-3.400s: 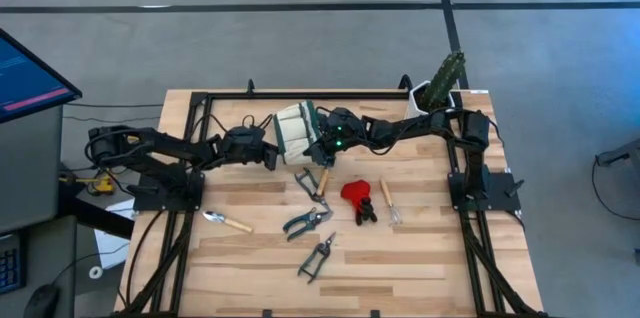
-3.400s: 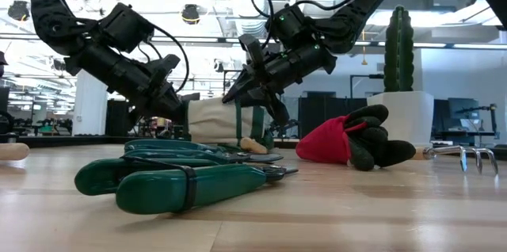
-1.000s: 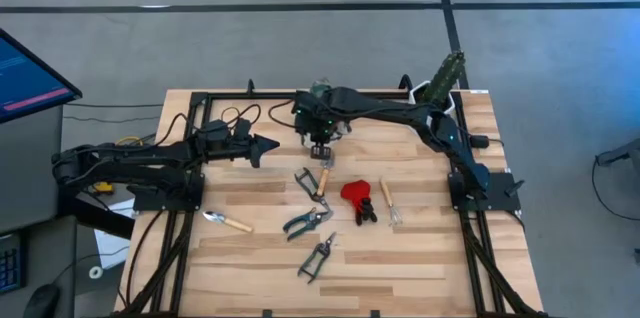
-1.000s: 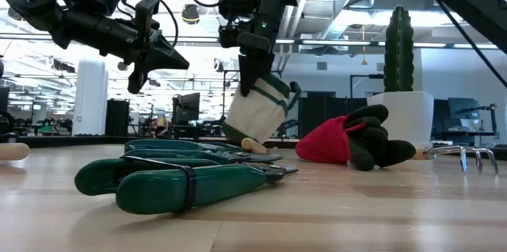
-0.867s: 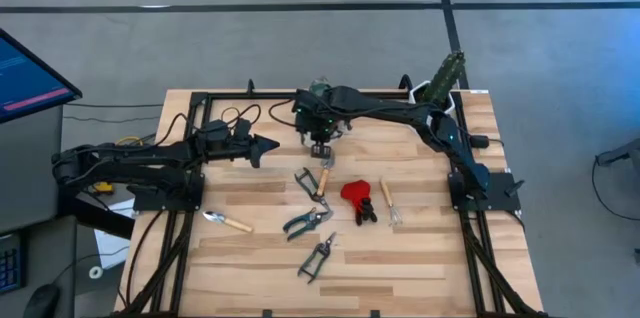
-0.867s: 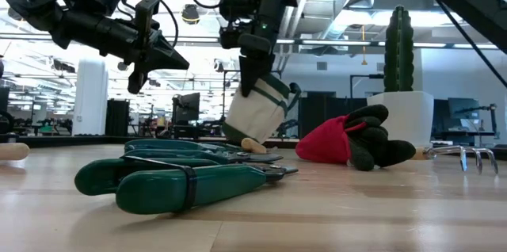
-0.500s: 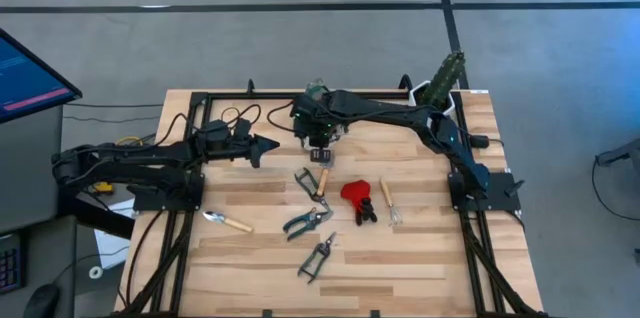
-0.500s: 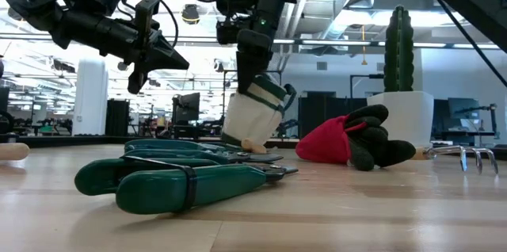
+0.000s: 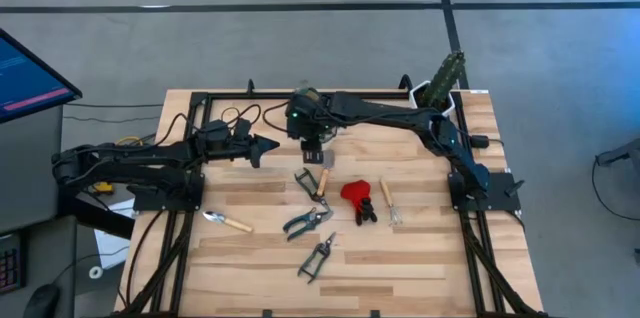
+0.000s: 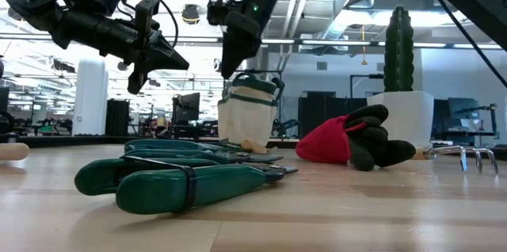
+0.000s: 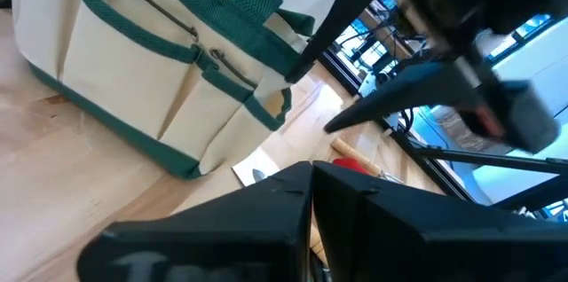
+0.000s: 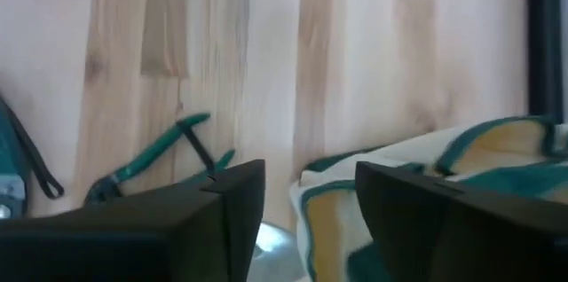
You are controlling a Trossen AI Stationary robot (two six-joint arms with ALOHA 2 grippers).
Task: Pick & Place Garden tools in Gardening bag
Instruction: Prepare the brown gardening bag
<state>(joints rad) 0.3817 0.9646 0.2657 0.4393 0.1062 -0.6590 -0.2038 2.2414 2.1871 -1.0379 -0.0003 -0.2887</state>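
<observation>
One gardening bag [image 10: 249,113], plain cream, green trim

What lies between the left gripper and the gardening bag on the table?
In the high view, only bare wood lies between the left gripper, which is shut, and the gardening bag. The low view shows the bag upright beneath the open right gripper.

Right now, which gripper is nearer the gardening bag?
The right. The right gripper hangs open just above the gardening bag, which stands upright on the table. The left gripper, shut, is raised off to the bag's side, farther away.
</observation>
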